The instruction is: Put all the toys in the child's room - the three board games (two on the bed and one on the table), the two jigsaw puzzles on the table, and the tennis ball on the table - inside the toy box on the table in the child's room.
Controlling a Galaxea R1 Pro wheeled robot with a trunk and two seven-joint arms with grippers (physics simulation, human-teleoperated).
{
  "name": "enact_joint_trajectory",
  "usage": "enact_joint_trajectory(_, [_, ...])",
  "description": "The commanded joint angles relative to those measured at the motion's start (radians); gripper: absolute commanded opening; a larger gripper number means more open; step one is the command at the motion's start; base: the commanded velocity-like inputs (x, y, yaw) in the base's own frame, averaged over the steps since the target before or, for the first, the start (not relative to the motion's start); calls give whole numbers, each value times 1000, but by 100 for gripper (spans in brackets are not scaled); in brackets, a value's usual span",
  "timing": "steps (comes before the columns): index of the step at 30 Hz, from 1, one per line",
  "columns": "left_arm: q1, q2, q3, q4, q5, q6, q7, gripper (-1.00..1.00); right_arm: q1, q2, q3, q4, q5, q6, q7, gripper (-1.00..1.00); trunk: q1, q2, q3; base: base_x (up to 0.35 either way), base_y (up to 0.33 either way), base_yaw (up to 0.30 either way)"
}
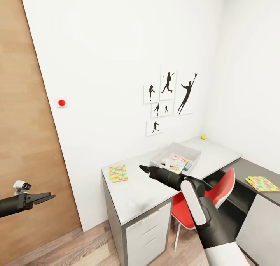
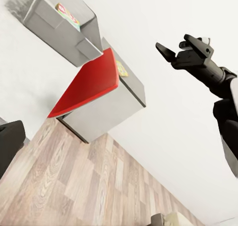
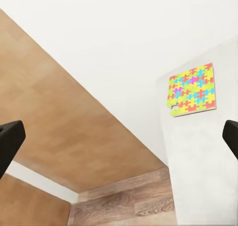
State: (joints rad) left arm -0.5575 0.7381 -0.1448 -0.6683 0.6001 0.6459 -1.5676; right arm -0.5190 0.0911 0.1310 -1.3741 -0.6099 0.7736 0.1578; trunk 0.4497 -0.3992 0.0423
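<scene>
Child's room: desk [image 1: 144, 192], puzzles [image 1: 118, 173], toy bin [image 1: 193, 154]

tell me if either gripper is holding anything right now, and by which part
Nothing is held. The left gripper is open beside the door; the right gripper is open above the table, fingers apart and empty.

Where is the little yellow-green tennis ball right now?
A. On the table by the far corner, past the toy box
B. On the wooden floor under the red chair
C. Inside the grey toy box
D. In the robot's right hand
A. The tennis ball sits on the table near the far corner of the walls, beyond the toy box, which holds game boxes; the right hand holds nothing.
</scene>
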Motion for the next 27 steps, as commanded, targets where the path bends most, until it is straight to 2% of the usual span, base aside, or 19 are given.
enact_joint_trajectory(1, [-1, 0, -6, 1, 6, 11, -3, 100, 2, -1, 0, -14, 4, 7, 5, 100, 0, -1, -1, -36, 0, 0])
enact_joint_trajectory(7, [-1, -2, -3, 1, 5, 11, -3, 100, 5, 2, 17, -83, 5, 11, 1, 100, 0, -1, -1, -13, -81, 0])
enact_joint_trajectory(11, [-1, -2, -2, 1, 4, 11, -3, 100, 5, 0, 74, -94, 8, 9, -8, 100, 0, -1, -1, 7, -209, 79])
enact_joint_trajectory(13, [-1, -2, -1, 1, 4, 11, -3, 100, 5, -1, 88, -94, 8, 8, -15, 100, 0, -1, -1, 51, -123, 205])
enact_joint_trajectory(18, [-1, -2, 1, 1, 4, 11, -3, 100, 5, -3, 99, -94, 8, 7, -31, 100, 0, -1, -1, 92, -15, 256])
enact_joint_trajectory(27, [-1, -2, 2, 1, 4, 11, -3, 100, 5, -6, 100, -89, 7, 2, -40, 100, 0, -1, -3, 144, 116, 270])
